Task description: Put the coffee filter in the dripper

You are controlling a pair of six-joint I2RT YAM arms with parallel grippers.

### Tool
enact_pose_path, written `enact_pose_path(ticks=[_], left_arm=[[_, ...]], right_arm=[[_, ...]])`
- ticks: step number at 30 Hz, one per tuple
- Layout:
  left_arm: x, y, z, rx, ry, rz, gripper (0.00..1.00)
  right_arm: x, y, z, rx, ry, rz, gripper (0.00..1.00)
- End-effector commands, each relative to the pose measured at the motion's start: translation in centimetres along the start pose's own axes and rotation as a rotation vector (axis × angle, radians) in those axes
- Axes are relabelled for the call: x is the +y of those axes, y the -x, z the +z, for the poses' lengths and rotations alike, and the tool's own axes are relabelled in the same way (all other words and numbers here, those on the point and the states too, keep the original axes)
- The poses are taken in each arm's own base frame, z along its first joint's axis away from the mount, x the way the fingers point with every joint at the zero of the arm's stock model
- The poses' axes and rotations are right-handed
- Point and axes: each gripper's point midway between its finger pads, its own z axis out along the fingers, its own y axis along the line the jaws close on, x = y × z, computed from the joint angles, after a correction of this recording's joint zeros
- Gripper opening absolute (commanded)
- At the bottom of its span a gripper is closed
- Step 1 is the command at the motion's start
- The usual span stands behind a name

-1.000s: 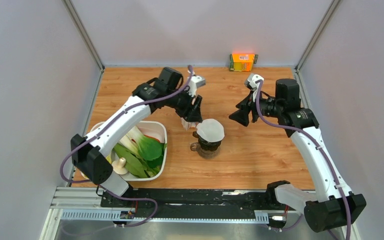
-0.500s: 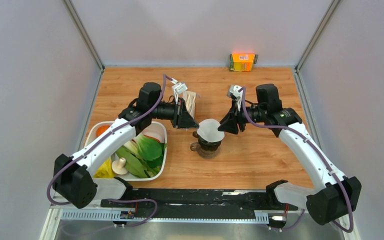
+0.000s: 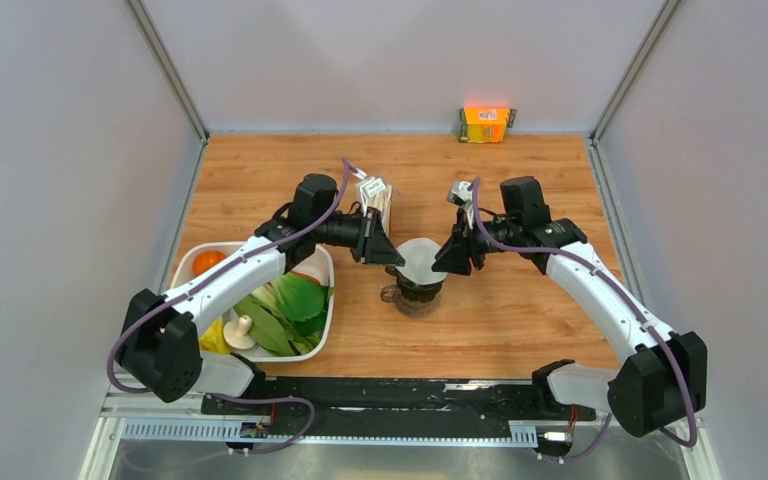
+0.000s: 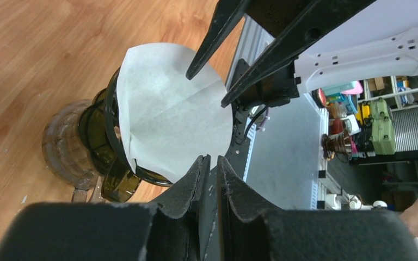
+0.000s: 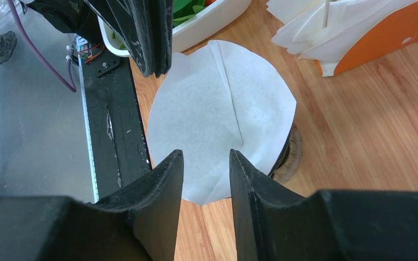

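Change: both arms have swung in and now flank the coffee filter (image 5: pixel 217 119).
Filter: cone resting in the dripper (image 4: pixel 100 128), mid-surface, rim standing proud.
Left gripper (image 4: pixel 211 159): jaws nearly closed, nothing seen between, at the filter's left edge.
Right gripper (image 5: pixel 206 155): jaws part open, empty, at the right edge.
Meaning: likely only seating remains.

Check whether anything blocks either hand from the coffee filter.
Nothing visible does. The coffee filter rests on top of the dripper, with the left hand close at one edge and the right hand at the opposite edge. Only open air lies between.
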Motion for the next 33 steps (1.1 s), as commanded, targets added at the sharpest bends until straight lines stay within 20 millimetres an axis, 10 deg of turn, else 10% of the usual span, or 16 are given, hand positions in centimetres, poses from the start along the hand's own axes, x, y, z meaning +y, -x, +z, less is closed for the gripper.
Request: enact_pose_path(ticks=[1,20,33], left_arm=[[1.1,-1.0,0.8,0.051,0.029,0.039,0.19],[1.9,-1.8,1.2,0.112,0.070,0.080,0.20],[-1.3,0.0,0.1,0.063,0.018,0.222,0.56]], right_arm=[[0.2,0.7,0.5,-0.034,0.041,-0.026,0.39],[0.1,-0.1,0.8,-0.021,0.045,-0.019,0.36],[3.9,4.1,-1.0,-0.114,0.120,-0.154,0.59]])
